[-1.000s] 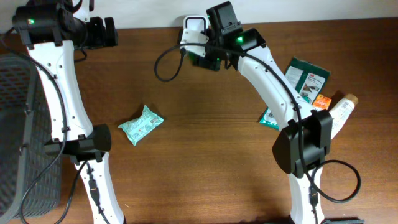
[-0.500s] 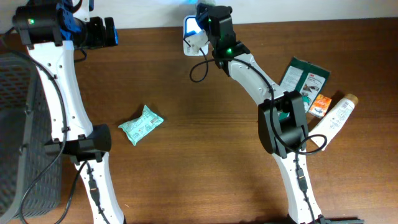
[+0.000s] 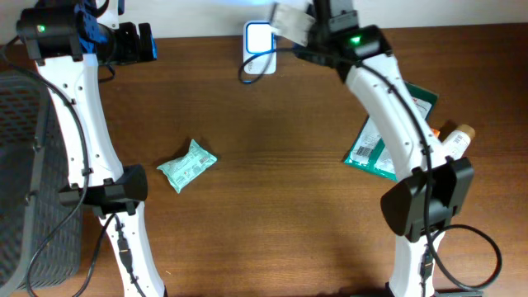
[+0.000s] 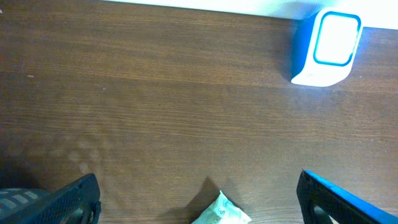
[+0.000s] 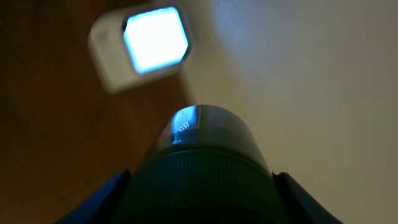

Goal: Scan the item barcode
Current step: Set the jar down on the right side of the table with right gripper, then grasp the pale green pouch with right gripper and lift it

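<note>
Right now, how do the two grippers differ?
The left gripper is open and empty; the right gripper is shut on an item. The right gripper holds it up by the lit scanner; the left gripper hangs over the table's left side, away from it. Both are near the table's far edge.

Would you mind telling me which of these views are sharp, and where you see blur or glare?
Overhead: mostly sharp, but the right gripper near the scanner is smeared, and the scanner's window glows. Left wrist: crisp grain on the table, with the scanner window washed out white. Right wrist: soft in the background, the scanner blurred but the dark item fairly clear close to the lens.
</note>
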Controlling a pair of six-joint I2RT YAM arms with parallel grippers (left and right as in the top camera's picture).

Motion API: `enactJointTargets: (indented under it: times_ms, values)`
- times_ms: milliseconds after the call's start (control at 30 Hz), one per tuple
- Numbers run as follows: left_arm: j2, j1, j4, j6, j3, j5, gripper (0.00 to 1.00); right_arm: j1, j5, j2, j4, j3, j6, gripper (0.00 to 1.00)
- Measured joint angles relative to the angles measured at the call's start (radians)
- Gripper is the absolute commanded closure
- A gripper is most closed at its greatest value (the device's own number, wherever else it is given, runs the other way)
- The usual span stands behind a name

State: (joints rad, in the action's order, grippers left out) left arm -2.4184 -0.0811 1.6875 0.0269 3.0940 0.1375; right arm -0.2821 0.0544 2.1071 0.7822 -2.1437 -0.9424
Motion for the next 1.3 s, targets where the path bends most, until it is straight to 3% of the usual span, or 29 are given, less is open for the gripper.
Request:
enactJointTargets:
  times_ms: [67, 133, 333, 433, 467, 500, 600, 700, 767, 833, 867, 967, 1000, 1033, 1100, 1200, 1300]
  values:
    - [0.0, 0.0, 0.001, 0.0, 0.0, 0.0, 0.01, 0.068, -0.028, 0.014, 0.252, 0.005, 0.074, 0.72]
    - [0.0, 0.0, 0.0, 0.0, 0.0, 0.0, 0.01, 0.153, -0.087, 0.058, 0.37, 0.007, 0.111, 0.72]
    - [0.0, 0.0, 0.0, 0.0, 0.0, 0.0, 0.01, 0.299, -0.171, 0.218, 0.372, 0.008, 0.132, 0.71]
    - [0.0, 0.0, 0.0, 0.0, 0.0, 0.0, 0.01, 0.312, -0.18, 0.251, 0.354, 0.008, 0.132, 0.57]
    - [0.0, 0.0, 0.0, 0.0, 0.0, 0.0, 0.01, 0.318, -0.18, 0.262, 0.354, 0.008, 0.132, 0.17]
    - [0.0, 0.0, 0.0, 0.0, 0.0, 0.0, 0.01, 0.319, -0.18, 0.269, 0.354, 0.008, 0.132, 0.02]
    - [0.0, 0.0, 0.0, 0.0, 0.0, 0.0, 0.01, 0.321, -0.185, 0.275, 0.352, -0.006, 0.166, 0.02]
    - [0.0, 0.0, 0.0, 0.0, 0.0, 0.0, 0.01, 0.321, -0.233, 0.267, 0.426, -0.183, 0.338, 0.02]
    - [0.0, 0.0, 0.0, 0.0, 0.0, 0.0, 0.01, 0.321, -0.486, 0.22, 0.506, -0.388, 0.603, 0.02]
    - [0.0, 0.0, 0.0, 0.0, 0.0, 0.0, 0.01, 0.312, -0.784, 0.184, 0.523, -0.422, 0.756, 0.03]
    - [0.0, 0.0, 0.0, 0.0, 0.0, 0.0, 0.01, 0.3, -0.843, 0.185, 0.519, -0.407, 0.777, 0.2]
    - [0.0, 0.0, 0.0, 0.0, 0.0, 0.0, 0.01, 0.135, -0.838, 0.188, 0.487, -0.309, 0.845, 0.29]
    - [0.0, 0.0, -0.001, 0.0, 0.0, 0.0, 0.01, -0.002, -0.731, 0.192, 0.39, -0.199, 0.911, 0.35]
    - [0.0, 0.0, -0.001, 0.0, 0.0, 0.0, 0.01, -0.069, -0.699, 0.202, 0.368, -0.156, 0.929, 0.38]
    - [0.0, 0.0, 0.0, 0.0, 0.0, 0.0, 0.01, -0.163, -0.655, 0.203, 0.151, -0.033, 1.003, 0.46]
    - [0.0, 0.0, 0.001, 0.0, 0.0, 0.0, 0.01, -0.314, -0.526, 0.209, -0.22, 0.195, 1.226, 0.47]
    - [0.0, 0.0, 0.0, 0.0, 0.0, 0.0, 0.01, -0.404, -0.413, 0.215, -0.457, 0.303, 1.304, 0.5]
